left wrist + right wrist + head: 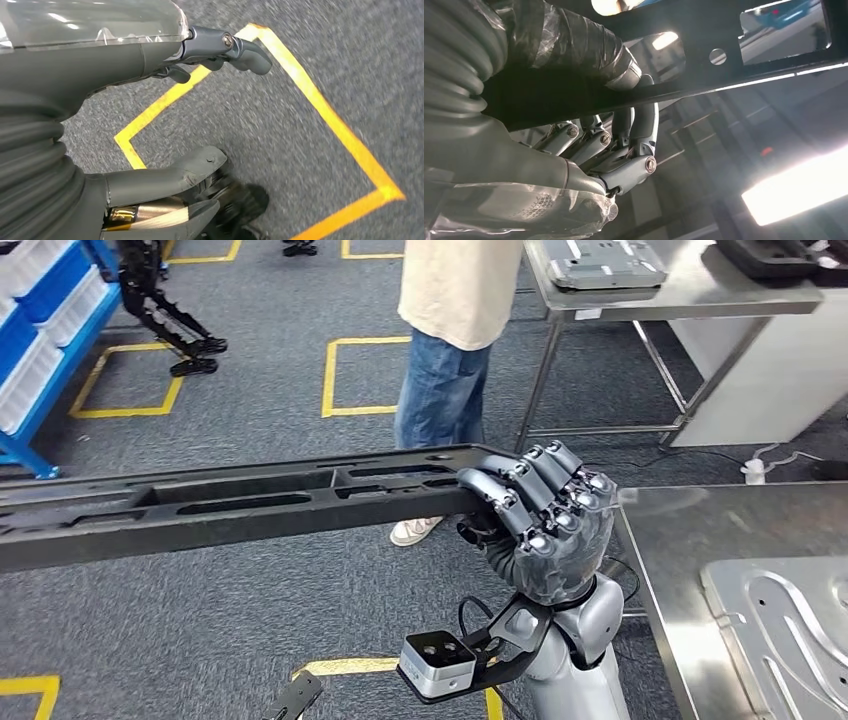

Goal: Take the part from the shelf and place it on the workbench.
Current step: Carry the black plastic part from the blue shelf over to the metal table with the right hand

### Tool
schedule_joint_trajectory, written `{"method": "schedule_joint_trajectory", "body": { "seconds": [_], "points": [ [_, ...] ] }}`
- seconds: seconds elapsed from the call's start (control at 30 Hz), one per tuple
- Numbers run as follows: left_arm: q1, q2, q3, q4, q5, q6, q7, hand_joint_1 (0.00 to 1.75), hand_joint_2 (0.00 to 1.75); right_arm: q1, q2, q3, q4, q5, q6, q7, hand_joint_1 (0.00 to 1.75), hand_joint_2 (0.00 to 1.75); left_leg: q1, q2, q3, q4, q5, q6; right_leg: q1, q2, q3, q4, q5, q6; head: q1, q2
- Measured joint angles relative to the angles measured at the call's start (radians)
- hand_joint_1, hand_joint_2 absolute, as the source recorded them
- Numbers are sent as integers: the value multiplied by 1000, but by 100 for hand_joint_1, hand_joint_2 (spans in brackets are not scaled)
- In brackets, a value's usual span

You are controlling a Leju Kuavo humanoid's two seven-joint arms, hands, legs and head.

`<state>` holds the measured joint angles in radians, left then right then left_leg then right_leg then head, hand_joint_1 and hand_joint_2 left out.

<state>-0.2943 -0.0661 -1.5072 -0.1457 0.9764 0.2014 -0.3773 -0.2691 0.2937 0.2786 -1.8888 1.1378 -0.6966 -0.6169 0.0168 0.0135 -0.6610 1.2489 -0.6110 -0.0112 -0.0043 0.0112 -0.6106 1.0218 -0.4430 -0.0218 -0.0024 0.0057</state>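
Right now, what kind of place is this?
Likely a factory or workshop floor: yellow floor markings on grey carpet, steel workbenches, blue bin shelving. The right hand grips a long black part.

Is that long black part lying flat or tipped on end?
Roughly flat: the long black part stretches sideways above the floor, right hand gripping its end.

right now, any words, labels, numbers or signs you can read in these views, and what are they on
No text can be read.
Long black part held by the right hand: no lettering shows.
Clear wrap over the right hand's cover: faint marks, too blurred to read.
Yellow floor tape: plain outlines, no writing.
Metal panel on the workbench: no label shows.
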Motion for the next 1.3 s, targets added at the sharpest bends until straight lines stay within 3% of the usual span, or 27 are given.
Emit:
{"method": "schedule_joint_trajectory", "body": {
  "seconds": [0.03,0.07,0.13,0.2,0.27,0.33,0.4,0.47,0.53,0.57,0.6,0.63,0.7,0.77,0.83,0.87,0.93,1.0,1.03,1.07,1.1,1.13,1.2,1.27,1.3],
  "points": [
    [2,0,0,0,0,0,0,0,175,0,0,0,0,0,0,0,175,175,0,-3,-22,43,-9,-2,0,14,0,1,0,0,0,0],
    [4,0,0,0,0,0,0,0,175,1,0,0,1,1,0,0,175,175,1,-4,-28,52,2,-2,0,28,-1,3,0,0,0,0],
    [3,1,0,0,0,0,0,0,175,1,0,0,1,1,0,1,175,175,4,-17,9,-40,71,-1,-1,56,-1,9,-1,2,0,0],
    [1,1,0,0,0,0,0,0,175,0,0,0,0,1,0,2,175,175,8,-59,60,-159,121,4,-1,82,-7,18,-4,9,0,0],
    [2,2,0,0,0,0,0,0,175,-1,0,0,0,0,0,2,175,175,8,-82,77,-200,124,10,-2,101,-17,24,-2,21,0,0],
    [1,1,0,0,1,1,1,0,175,0,0,0,0,0,0,2,175,175,8,-66,78,-206,129,20,-5,114,-24,24,2,33,0,0],
    [-2,0,0,0,3,2,0,0,175,0,-1,0,-3,0,0,3,175,175,10,-45,81,-215,136,35,-3,77,-39,54,-19,44,3,0],
    [-1,1,0,0,6,4,0,0,175,0,-2,0,-5,-1,0,3,175,175,8,-21,83,-220,138,46,-2,17,-86,153,-74,53,5,0],
    [4,2,0,0,8,5,0,0,175,2,-2,0,-6,-2,0,2,175,175,5,6,82,-220,137,49,-7,-3,-140,262,-115,59,6,0],
    [6,2,0,0,8,6,0,0,175,4,-3,0,-6,-2,0,2,175,175,4,20,82,-220,136,49,-8,-6,-148,278,-113,60,5,0],
    [6,2,0,0,8,6,0,0,175,5,-4,0,-6,-3,0,2,175,175,4,33,83,-219,135,49,-8,-10,-137,258,-93,58,6,0],
    [5,2,0,0,8,6,0,0,175,5,-4,0,-6,-3,0,1,175,175,3,44,86,-219,133,48,-8,-18,-108,204,-60,55,6,0],
    [4,2,0,0,8,6,-2,0,175,5,-5,0,-7,-3,0,1,175,175,0,63,91,-219,128,42,3,-61,-38,74,-12,42,6,0],
    [4,2,0,0,9,4,-6,0,175,5,-5,0,-8,-3,0,-1,175,175,-4,82,95,-219,123,33,15,-86,-11,16,-3,30,6,0],
    [3,2,0,0,9,1,-9,0,175,5,-5,0,-10,-3,0,-2,175,175,-7,102,100,-221,119,23,15,-64,-11,9,0,20,5,0],
    [2,1,0,0,9,-1,-10,0,175,6,-5,0,-11,-3,0,-2,175,175,-6,96,102,-218,112,17,12,-52,-8,3,3,15,5,0],
    [1,2,0,0,9,-3,-11,0,175,6,-5,0,-13,-3,0,-3,175,175,-3,52,84,-165,72,10,3,-31,0,-9,11,3,4,0],
    [5,3,0,0,9,-5,-12,0,175,6,-5,0,-14,-4,0,-4,175,175,0,7,31,-49,12,7,2,-8,0,-9,12,-2,4,0],
    [8,4,0,0,9,-6,-11,0,175,7,-5,0,-14,-4,0,-4,175,175,0,-1,4,5,-6,6,2,7,-1,-7,12,-3,4,0],
    [10,5,0,0,9,-7,-12,0,175,8,-5,0,-14,-5,0,-4,175,175,1,-4,-12,33,-6,5,1,22,-2,-5,11,-2,4,0],
    [11,5,0,0,9,-8,-12,0,175,9,-5,0,-14,-5,0,-4,175,175,2,-5,-12,25,14,4,1,37,-3,-1,10,-1,4,0],
    [11,6,0,0,9,-9,-12,0,175,10,-5,0,-14,-5,0,-4,175,175,4,-9,5,-18,48,3,0,52,-3,4,8,1,4,0],
    [10,8,0,0,9,-9,-12,0,175,10,-5,0,-14,-6,0,-4,175,175,10,-47,56,-137,106,3,-2,77,-8,19,2,10,4,0],
    [10,10,0,0,8,-9,-13,0,175,10,-5,0,-15,-7,0,-5,175,175,13,-80,79,-193,119,8,-3,98,-19,29,0,21,4,0],
    [10,10,0,0,8,-9,-14,0,175,11,-5,0,-15,-7,0,-7,175,175,10,-80,80,-195,117,12,-3,108,-24,30,3,27,4,0]
  ]
}}
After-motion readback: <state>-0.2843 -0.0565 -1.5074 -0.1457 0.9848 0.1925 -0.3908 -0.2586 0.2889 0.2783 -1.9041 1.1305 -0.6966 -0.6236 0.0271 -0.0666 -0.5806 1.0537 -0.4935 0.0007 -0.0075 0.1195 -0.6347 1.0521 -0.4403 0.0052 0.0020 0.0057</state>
